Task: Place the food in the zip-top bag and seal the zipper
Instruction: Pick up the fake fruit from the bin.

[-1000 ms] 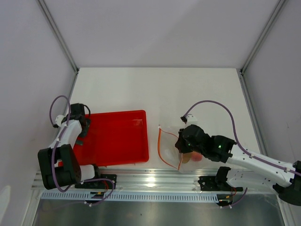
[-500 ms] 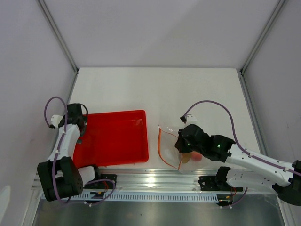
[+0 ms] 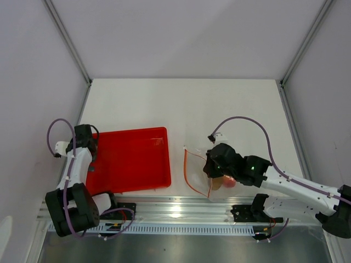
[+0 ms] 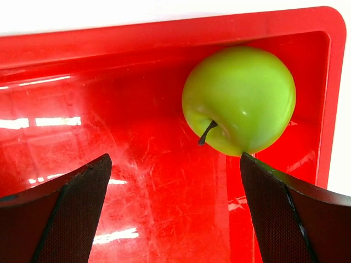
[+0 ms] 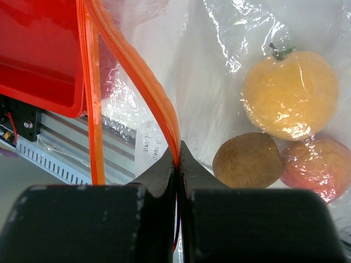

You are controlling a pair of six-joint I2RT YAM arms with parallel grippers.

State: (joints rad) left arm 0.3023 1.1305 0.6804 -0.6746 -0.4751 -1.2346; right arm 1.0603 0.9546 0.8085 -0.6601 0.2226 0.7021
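- green apple (image 4: pixel 238 98) lies ahead-right of the spread left pincer (image 4: pixel 174 175), in the tray (image 4: pixel 109 49) corner.
- right pincer (image 5: pixel 177 164) pinches the zipper (image 5: pixel 137 76) at the bag (image 5: pixel 219 33) mouth.

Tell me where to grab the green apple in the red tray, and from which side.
Grip the round green toy apple across its widest middle, coming down from above. It sits tucked in a corner of the red plastic tray, so walls crowd two sides and a sideways approach looks blocked. The left gripper, jaws open, probably needs to shift toward that corner.
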